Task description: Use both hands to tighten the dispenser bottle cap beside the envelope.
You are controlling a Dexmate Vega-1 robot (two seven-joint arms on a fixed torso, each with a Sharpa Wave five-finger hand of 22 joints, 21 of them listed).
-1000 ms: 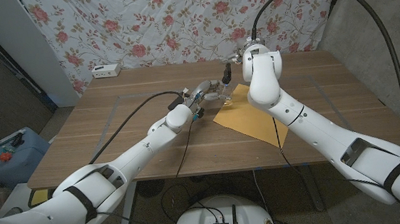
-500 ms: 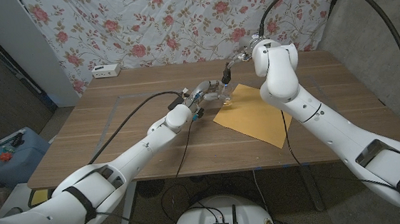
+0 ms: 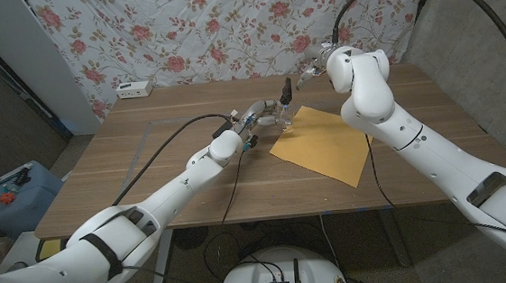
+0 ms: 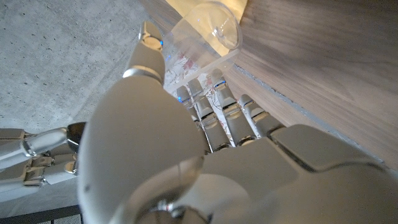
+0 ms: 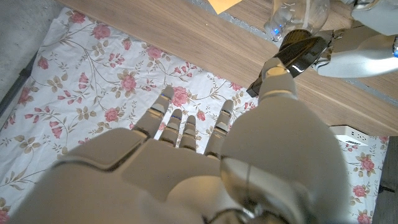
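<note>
The clear dispenser bottle (image 3: pixel 284 118) is stood upright on the wooden table (image 3: pixel 147 177), its long axis vertical and its dark pump cap (image 3: pixel 285 91) pointing upward. It is placed just beside the far-left corner of the yellow envelope (image 3: pixel 321 145), around the middle of the table's far half. The bottle's body is gripped from the left by the left hand (image 3: pixel 256 119), whose fingers (image 4: pixel 211 106) are seen wrapped against the transparent wall in the left wrist view. The right hand (image 3: pixel 313 71) is held above the table to the right of the cap, apart from it, with fingers (image 5: pixel 186 127) spread and nothing held. A white power strip (image 3: pixel 135 89) is seen at the far-left edge.
</note>
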